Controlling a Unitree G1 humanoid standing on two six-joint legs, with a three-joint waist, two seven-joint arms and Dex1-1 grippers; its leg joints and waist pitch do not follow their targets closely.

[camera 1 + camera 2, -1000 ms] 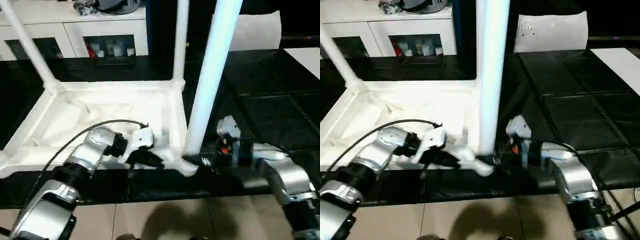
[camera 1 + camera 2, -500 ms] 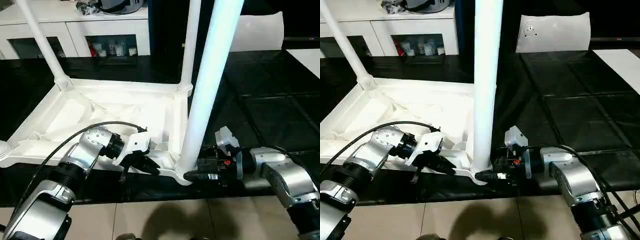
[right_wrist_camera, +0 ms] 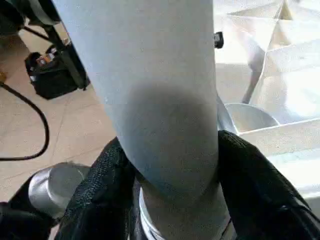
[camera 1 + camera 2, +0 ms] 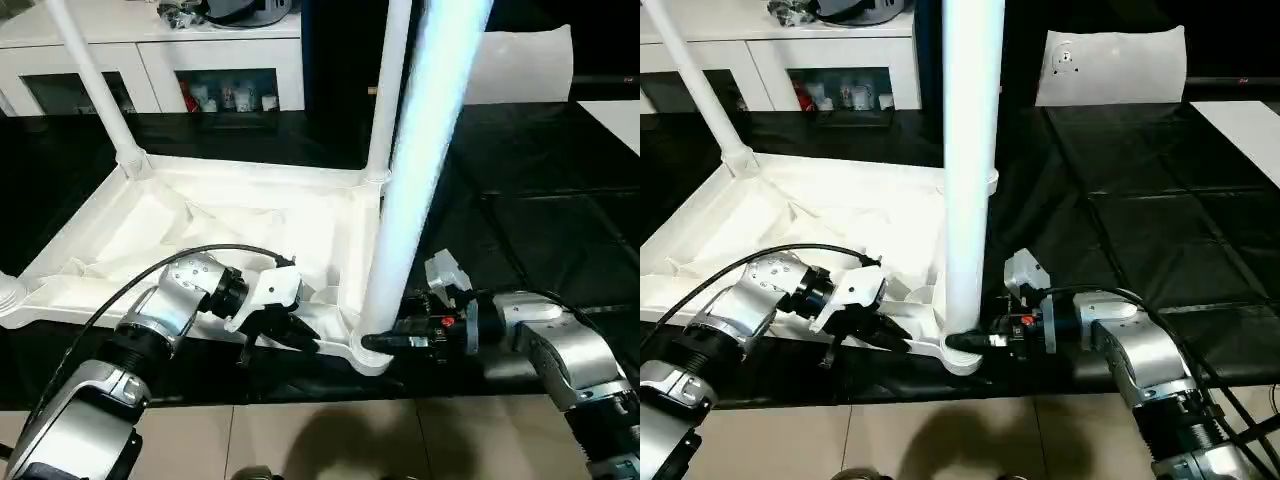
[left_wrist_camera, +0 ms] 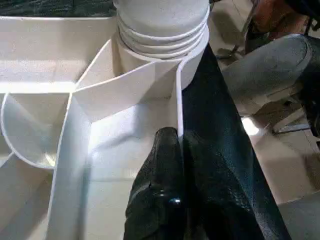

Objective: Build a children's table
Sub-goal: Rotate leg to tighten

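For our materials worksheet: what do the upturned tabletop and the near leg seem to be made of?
Tabletop: probably moulded plastic, white, slightly glossy; thin ribs and walls show underneath. Near leg: likely smooth white plastic tube with a soft sheen and ringed base; whether it is hollow cannot be seen.

The long white tapered tubular leg [image 4: 970, 170] rising just beside the right jaws runs out past the upper picture edge, so its far end is unseen. Its foot sits in the round corner socket [image 4: 368, 352] and hides only part of the right jaws there. Small bottles behind the glass door of the white cabinet [image 4: 232, 97], far beyond both jaws, are too small to identify.
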